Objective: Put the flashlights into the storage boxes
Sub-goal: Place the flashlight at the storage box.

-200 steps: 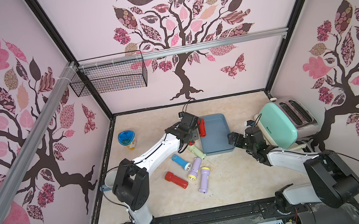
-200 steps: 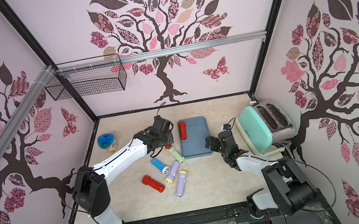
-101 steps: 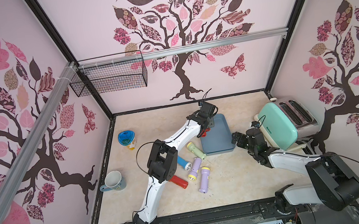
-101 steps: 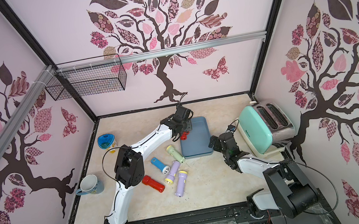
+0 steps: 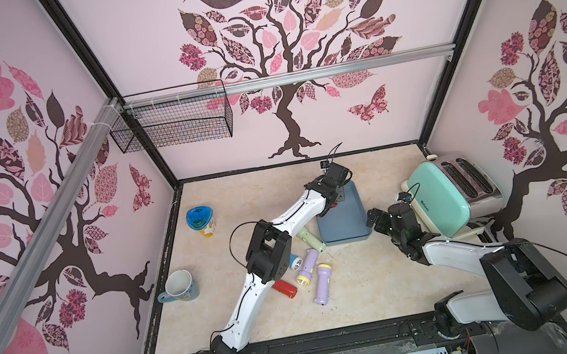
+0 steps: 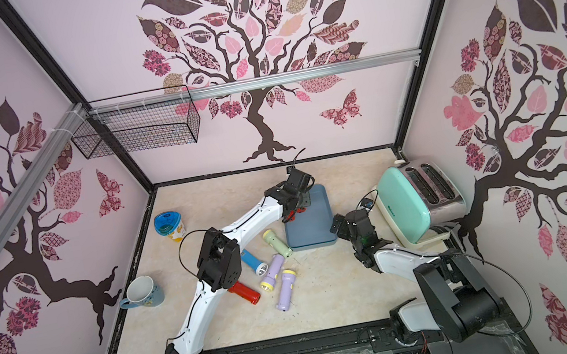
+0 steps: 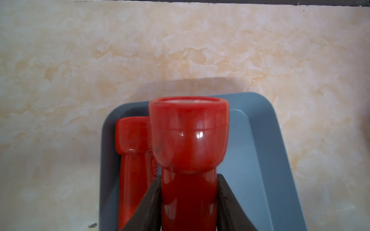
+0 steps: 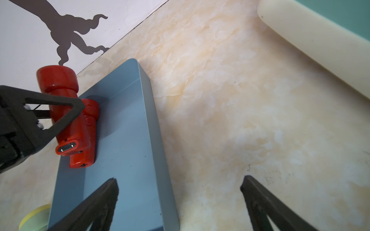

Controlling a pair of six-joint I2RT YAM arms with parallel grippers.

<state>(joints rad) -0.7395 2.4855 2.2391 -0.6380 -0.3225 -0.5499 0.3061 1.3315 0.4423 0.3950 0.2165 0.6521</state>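
Left jaws tight, right jaws wide.

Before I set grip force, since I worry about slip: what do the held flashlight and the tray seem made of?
The held flashlight looks like hard, glossy red plastic: sharp highlights on its head. The tray is probably moulded plastic with a matte finish: even slate-blue, rounded corners, no glare.

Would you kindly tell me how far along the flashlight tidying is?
Done: one red plastic flashlight lies in the shallow slate-blue plastic tray. In hand: the left gripper is shut on a second red flashlight above the tray. Left: five on the tabletop, a third red one, a blue one, a pale green one and two lilac ones.
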